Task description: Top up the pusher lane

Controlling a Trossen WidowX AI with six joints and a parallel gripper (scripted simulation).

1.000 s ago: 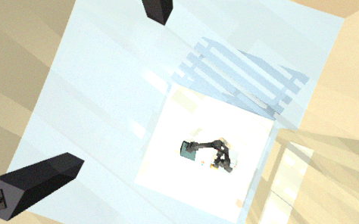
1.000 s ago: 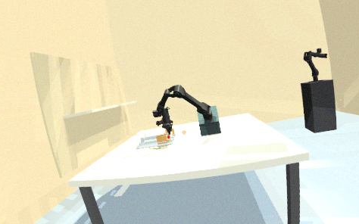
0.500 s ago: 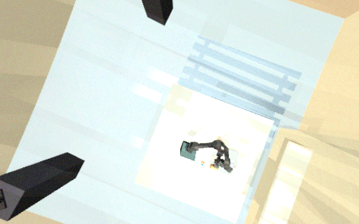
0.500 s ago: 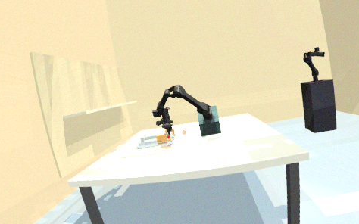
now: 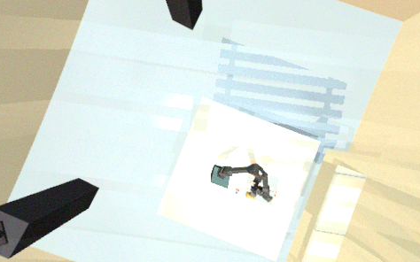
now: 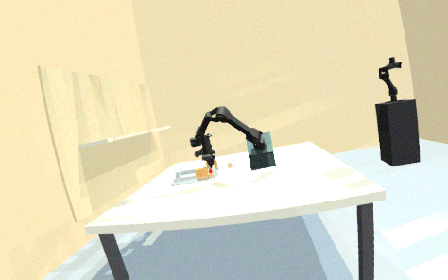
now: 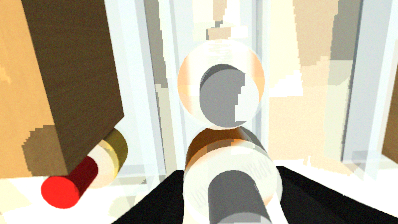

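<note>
My gripper [image 7: 228, 176] [image 6: 211, 166] is shut on a jar with an orange-brown body and a pale lid [image 7: 195, 187] with a grey knob. The matching jar [image 7: 187, 82], with a pale orange-tinted rim and grey knob, stands just beyond it between the clear rails [image 7: 175, 55] of the lane. In the wrist view the two jars are in line and look to be touching or nearly so. The held jar's lid looks nearer the camera; its base, the lane floor and the front stop are hidden. A small part of the pusher [image 7: 218, 33] seems to show behind the row.
A wooden block [image 7: 85, 75] stands left of the lane. Beside it is a red-knobbed jar [image 7: 62, 192] with a cream and yellow body. Another brown block edge [image 7: 391, 120] shows at far right. A small orange object [image 6: 230, 166] lies on the table [image 6: 306, 189] near the arm's dark base [image 6: 261, 161].
</note>
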